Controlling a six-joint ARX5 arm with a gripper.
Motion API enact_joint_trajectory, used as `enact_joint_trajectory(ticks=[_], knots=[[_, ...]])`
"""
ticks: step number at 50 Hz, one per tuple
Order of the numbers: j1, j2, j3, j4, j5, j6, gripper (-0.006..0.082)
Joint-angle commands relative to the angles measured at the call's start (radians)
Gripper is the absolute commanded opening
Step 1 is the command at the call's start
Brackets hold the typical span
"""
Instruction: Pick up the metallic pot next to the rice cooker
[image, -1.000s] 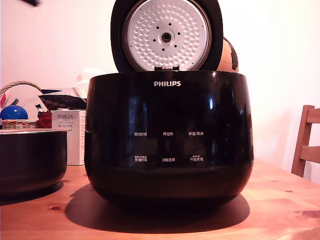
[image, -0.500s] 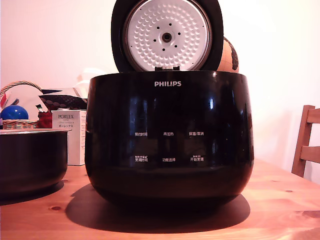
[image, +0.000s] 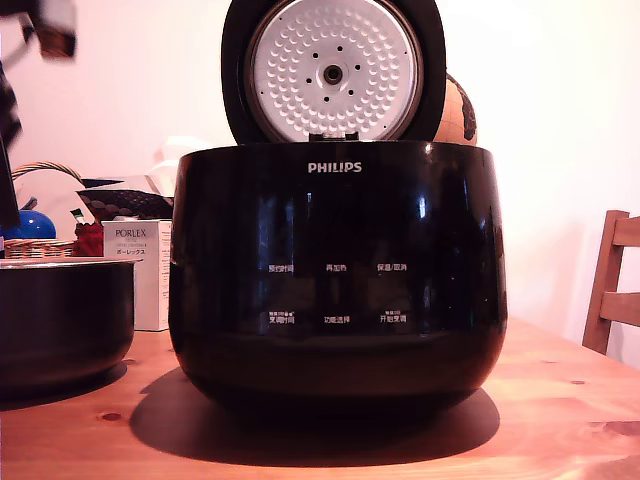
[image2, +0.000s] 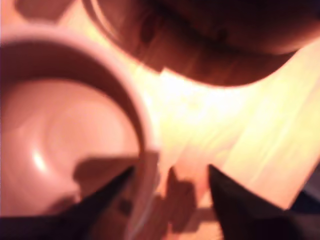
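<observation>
The metallic pot (image: 62, 320) stands on the wooden table at the exterior view's left, dark with a thin pale rim, cut off by the frame edge. Right beside it is the rice cooker (image: 335, 275), big and glossy black, its lid (image: 333, 70) raised to show the white dimpled plate. The wrist view looks down into the pot (image2: 65, 135), with the cooker's dark body (image2: 225, 30) beyond it. My gripper (image2: 171, 169) is open and straddles the pot's rim (image2: 145, 150), one dark finger (image2: 100, 200) over the inside and the other (image2: 235, 205) outside over the table. I cannot tell whether either touches.
A blurred dark part of the arm (image: 45, 25) shows at the exterior view's top left. Behind the pot are a white PORLEX box (image: 140, 275) and a wicker basket (image: 40, 245) with a blue ball (image: 27, 224). A wooden chair (image: 612, 290) stands at the right.
The arm's blurred dark parts have come into the exterior view's top left corner and left edge. The pot and the rice cooker have not moved.
</observation>
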Motion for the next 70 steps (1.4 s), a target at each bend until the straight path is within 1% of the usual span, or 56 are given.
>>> enact_joint_trajectory(ticks=[1, 6, 16, 18, 22, 25, 28, 33, 35, 44, 51, 62, 63, 69, 70], knots=[[0.002, 0.040, -0.008, 0.017, -0.012, 0.008, 0.0454], [0.003, 0.083, -0.008, 0.034, -0.014, 0.008, 0.0454], [0.003, 0.154, -0.008, 0.068, -0.076, 0.008, 0.0447], [0.003, 0.162, -0.008, 0.068, -0.081, 0.008, 0.0441], [0.003, 0.171, -0.008, 0.072, -0.084, 0.008, 0.0400], [0.003, 0.171, -0.008, 0.074, -0.084, 0.008, 0.0343], [0.003, 0.171, -0.008, 0.079, -0.084, 0.008, 0.0253], [0.003, 0.171, -0.008, 0.081, -0.084, 0.008, 0.0048], [0.003, 0.171, -0.008, 0.082, -0.084, 0.013, -0.0019], [0.003, 0.171, 0.002, 0.087, -0.101, 0.015, -0.0020], [-0.001, 0.169, 0.041, 0.067, -0.154, 0.015, -0.0020], [-0.018, 0.168, 0.160, -0.044, -0.223, 0.003, -0.0020], [-0.022, 0.168, 0.175, -0.058, -0.231, -0.015, -0.0020], [-0.055, 0.168, 0.265, -0.133, -0.274, -0.029, -0.0020], [-0.061, 0.168, 0.282, -0.146, -0.280, -0.050, -0.0020]])
